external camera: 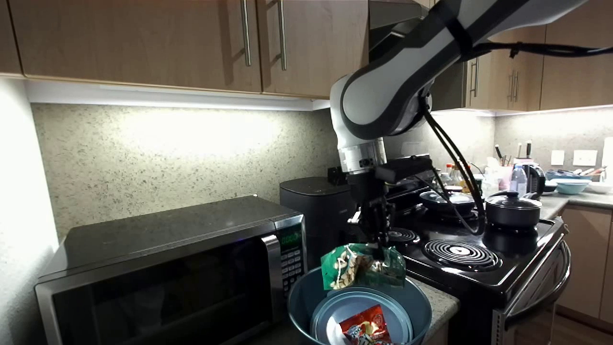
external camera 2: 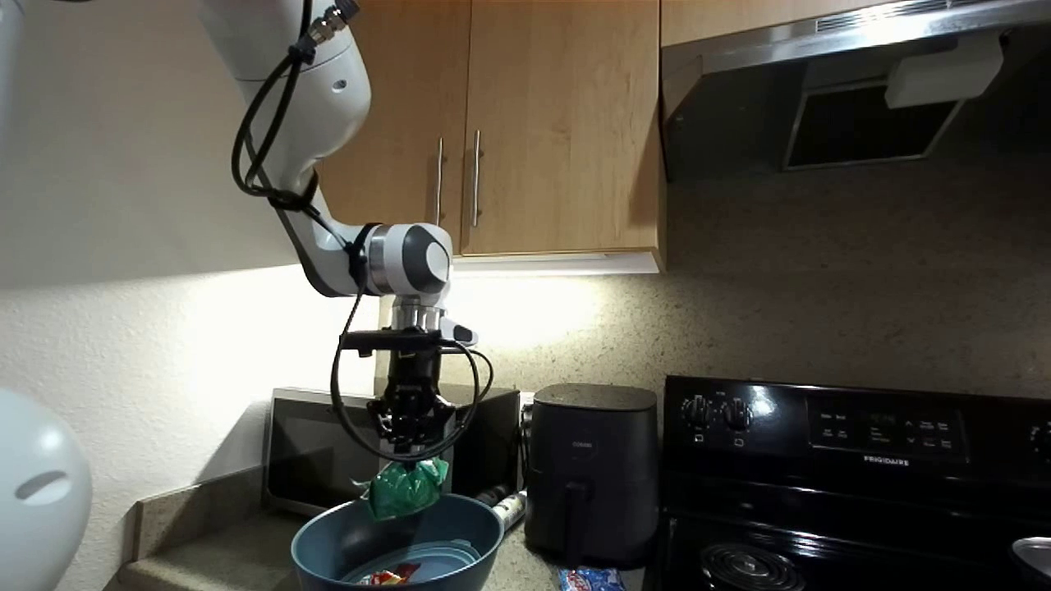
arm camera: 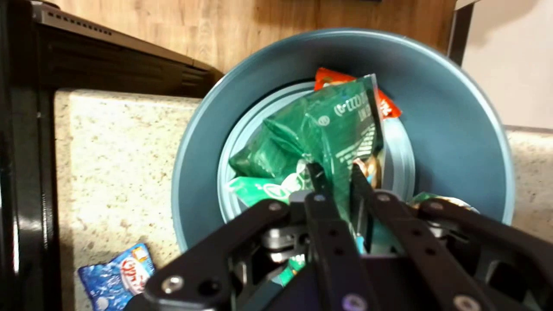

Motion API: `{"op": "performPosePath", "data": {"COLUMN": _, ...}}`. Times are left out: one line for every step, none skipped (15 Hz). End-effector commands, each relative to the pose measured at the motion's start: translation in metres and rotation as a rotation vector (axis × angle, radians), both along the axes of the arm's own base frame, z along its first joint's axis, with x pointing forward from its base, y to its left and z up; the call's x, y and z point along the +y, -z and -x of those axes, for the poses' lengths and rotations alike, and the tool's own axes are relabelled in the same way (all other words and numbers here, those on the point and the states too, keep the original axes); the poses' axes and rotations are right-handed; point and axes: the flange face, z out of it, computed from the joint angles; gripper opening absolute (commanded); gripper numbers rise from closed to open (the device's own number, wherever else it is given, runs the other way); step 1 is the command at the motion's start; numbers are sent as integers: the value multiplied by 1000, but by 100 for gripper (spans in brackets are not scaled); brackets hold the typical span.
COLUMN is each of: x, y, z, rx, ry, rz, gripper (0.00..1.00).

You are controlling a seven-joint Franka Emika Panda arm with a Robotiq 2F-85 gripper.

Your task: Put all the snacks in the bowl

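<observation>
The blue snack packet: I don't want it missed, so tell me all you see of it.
The blue snack packet is a crinkled, foil-looking pouch with a red-and-white logo, its lettering unreadable, and a pale patch near one corner. It lies on the speckled countertop, apart from the blue bowl; the wrist view's edge cuts off one end. In an exterior view it is in front of the black air fryer; contact there is unclear.

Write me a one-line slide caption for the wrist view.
Gripper holding a green packet over the blue bowl, red packet inside, blue packet on the counter.
</observation>
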Motion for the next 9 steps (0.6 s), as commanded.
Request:
{"op": "performPosePath", "data": {"x": -9, "y": 22, "z": -3, "rx": 18, "ry": -46, "rz": -96, "gripper": 4}}
{"op": "performPosePath", "data": {"x": -14, "y": 34, "z": -6, "rx": 15, "ry": -53, "rz": -103, "gripper": 4}}
{"op": "performPosePath", "data": {"x": -20, "y": 45, "z": -9, "rx": 9, "ry": -57, "rz": -105, "gripper": 4}}
{"op": "performPosePath", "data": {"x": -28, "y": 58, "z": -12, "rx": 21, "ry": -56, "rz": -107, "gripper": 4}}
{"op": "performPosePath", "data": {"x": -37, "y": 69, "z": -14, "rx": 28, "ry": -50, "rz": -100, "gripper": 4}}
{"op": "performPosePath", "data": {"x": -46, "y": 80, "z": -17, "rx": 25, "ry": -45, "rz": -91, "gripper": 40}}
{"op": "performPosePath", "data": {"x": -55, "y": 89, "z": -21, "rx": 28, "ry": -36, "rz": -92, "gripper": 42}}
{"op": "performPosePath", "data": {"x": -64, "y": 95, "z": -24, "rx": 28, "ry": -18, "rz": -91, "gripper": 47}}
{"op": "performPosePath", "data": {"x": -73, "y": 101, "z": -26, "rx": 23, "ry": -4, "rz": -87, "gripper": 54}}
